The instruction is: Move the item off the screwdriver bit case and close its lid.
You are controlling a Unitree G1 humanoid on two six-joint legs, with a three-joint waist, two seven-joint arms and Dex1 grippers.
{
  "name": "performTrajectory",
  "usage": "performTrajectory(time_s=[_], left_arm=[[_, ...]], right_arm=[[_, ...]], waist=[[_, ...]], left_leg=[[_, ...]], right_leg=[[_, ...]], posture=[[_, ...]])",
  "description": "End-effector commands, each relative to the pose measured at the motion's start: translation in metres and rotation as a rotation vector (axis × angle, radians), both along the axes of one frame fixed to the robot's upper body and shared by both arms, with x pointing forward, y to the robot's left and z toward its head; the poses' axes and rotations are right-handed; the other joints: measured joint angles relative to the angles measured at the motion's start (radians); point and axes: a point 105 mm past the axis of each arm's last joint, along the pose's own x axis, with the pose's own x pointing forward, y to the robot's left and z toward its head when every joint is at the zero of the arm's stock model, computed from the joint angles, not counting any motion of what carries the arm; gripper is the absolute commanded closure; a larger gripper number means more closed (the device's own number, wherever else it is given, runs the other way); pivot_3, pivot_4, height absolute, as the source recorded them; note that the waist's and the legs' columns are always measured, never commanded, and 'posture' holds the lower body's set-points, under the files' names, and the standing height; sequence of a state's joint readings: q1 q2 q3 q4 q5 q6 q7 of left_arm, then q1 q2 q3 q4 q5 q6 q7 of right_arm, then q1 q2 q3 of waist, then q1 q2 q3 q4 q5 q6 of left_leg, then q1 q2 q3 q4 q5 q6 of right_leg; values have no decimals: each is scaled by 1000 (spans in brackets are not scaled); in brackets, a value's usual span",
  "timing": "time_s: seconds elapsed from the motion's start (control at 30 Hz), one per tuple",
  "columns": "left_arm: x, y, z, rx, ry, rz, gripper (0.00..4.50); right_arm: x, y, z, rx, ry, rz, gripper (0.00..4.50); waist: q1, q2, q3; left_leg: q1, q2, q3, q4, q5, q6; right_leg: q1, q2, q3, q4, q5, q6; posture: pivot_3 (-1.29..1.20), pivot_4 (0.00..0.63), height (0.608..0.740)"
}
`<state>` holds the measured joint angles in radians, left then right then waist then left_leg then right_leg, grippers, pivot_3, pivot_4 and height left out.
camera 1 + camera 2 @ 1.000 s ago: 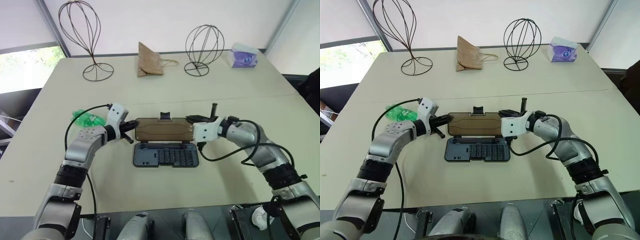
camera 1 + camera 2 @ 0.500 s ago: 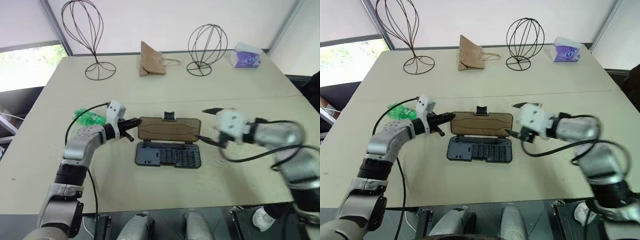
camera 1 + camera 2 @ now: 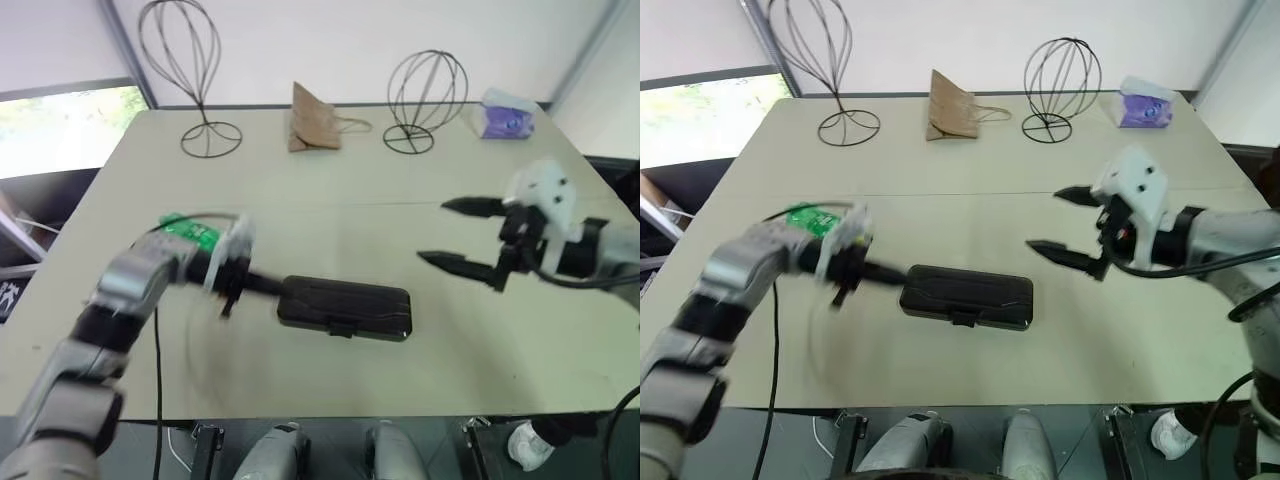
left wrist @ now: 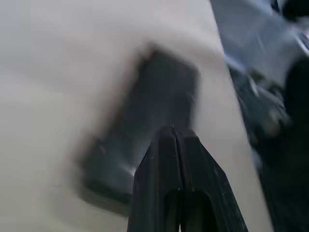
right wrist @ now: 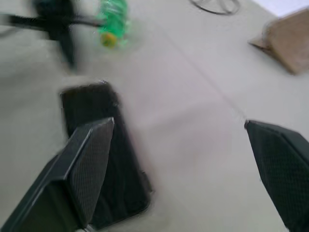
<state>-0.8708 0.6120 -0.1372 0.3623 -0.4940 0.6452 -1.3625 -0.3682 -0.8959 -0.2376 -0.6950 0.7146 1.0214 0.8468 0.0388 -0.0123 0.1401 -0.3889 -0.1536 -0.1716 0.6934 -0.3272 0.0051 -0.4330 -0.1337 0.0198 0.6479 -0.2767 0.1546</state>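
1. We start at the left gripper [image 3: 888, 273]: its black fingers are pressed together, nothing between them, and the tips sit right at the left end of the case [image 3: 967, 296]; we cannot tell whether they touch it
2. From the left wrist view, those closed fingers [image 4: 175, 159] point along the dark case [image 4: 145, 125], which lies flat on the table
3. Over to the right gripper [image 3: 1060, 222]: its jaws are spread wide and empty, hanging above the table to the right of the case and well apart from it
4. The right wrist view shows one finger [image 5: 84, 166] at either side, with the case [image 5: 104, 159] seen between them on the table
5. The case is closed, with the lid [image 3: 345, 298] down over the tray and the small latch [image 3: 342, 328] on the long edge nearest us
6. We see the bottle [image 3: 190, 231] off the case, lying on the table to the left of it, behind the left forearm; its green body and label show, and the yellow cap [image 5: 108, 38] shows from the right wrist
7. The table [image 3: 330, 190] is pale beige, with a seam running across it behind the case
8. Along the far edge we have a tall wire stand [image 3: 195, 70], a brown paper bag [image 3: 315, 118], a round wire stand [image 3: 425, 95] and a purple pack [image 3: 505, 118] at the right corner
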Motion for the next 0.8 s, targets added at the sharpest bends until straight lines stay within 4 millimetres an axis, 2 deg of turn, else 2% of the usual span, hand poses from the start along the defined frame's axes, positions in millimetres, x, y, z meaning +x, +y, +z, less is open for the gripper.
performTrajectory(time_s=[0.03, 0.07, 0.1, 0.17, 0.33, 0.4, 0.53, 0.63, 0.73, 0.8], left_arm=[[27, 4, 31, -39, -147, 108, 4500], [36, 0, 29, 10, -196, 127, 4500], [44, -5, 24, 73, -240, 132, 4500], [51, -11, 16, 143, -278, 116, 4500], [53, -35, -20, 311, -268, -40, 4500], [52, -46, -30, 362, -250, -89, 4500], [48, -61, -38, 453, -293, -182, 4500], [45, -73, -38, 487, -321, -235, 4500], [36, -80, -48, 549, -333, -336, 4500], [36, -86, -56, 582, -364, -350, 4500]], right_arm=[[-17, 28, -18, 13, 50, 110, 31], [-22, 39, -23, 54, 78, 159, 31], [-30, 50, -29, 104, 125, 223, 264], [-37, 58, -35, 139, 172, 279, 890], [-35, 66, -67, 66, 249, 323, 3486], [-38, 66, -86, -24, 272, 344, 4480], [-35, 70, -110, -156, 237, 349, 4480], [-26, 72, -114, -184, 191, 321, 4480], [-12, 69, -116, -231, 128, 268, 4480], [-10, 71, -112, -189, 123, 262, 4480]], waist=[[-3, 1, 0], [-4, 0, 0], [-4, 0, -1], [-3, 0, 0], [-3, -3, 2], [0, -4, 2], [-6, -4, 2], [-21, -4, 2], [-27, -4, 2], [-28, -4, 2]], left_leg=[[-1, -1, 1, 1, -1, 1], [-1, -2, 2, 1, -1, 2], [-1, -2, 2, 1, -1, 2], [-1, -3, 3, 1, -2, 3], [-2, -4, 3, 5, -2, 4], [-3, -5, 2, 5, -2, 4], [-4, -6, 2, 6, -3, 4], [-4, -5, 2, 5, -3, 4], [-4, -5, 2, 5, -3, 4], [-4, -5, 2, 5, -3, 4]], right_leg=[[-2, -1, 0, 2, 0, 0], [-2, -2, 0, 2, 0, 0], [-2, -2, 0, 1, 0, 0], [-1, -3, -1, 1, 0, 1], [-2, -3, -1, 1, 0, 1], [-2, -2, -2, 2, 0, 1], [-2, -3, -2, 2, 1, 2], [-3, -3, -2, 2, 1, 2], [-3, -3, -2, 2, 1, 2], [-3, -3, -2, 2, 1, 2]], posture=[[0, 150, 740], [0, 150, 740], [0, 150, 740], [0, 150, 740], [0, 150, 740], [0, 150, 740], [0, 150, 740], [0, 150, 740], [0, 150, 740], [0, 150, 740]])
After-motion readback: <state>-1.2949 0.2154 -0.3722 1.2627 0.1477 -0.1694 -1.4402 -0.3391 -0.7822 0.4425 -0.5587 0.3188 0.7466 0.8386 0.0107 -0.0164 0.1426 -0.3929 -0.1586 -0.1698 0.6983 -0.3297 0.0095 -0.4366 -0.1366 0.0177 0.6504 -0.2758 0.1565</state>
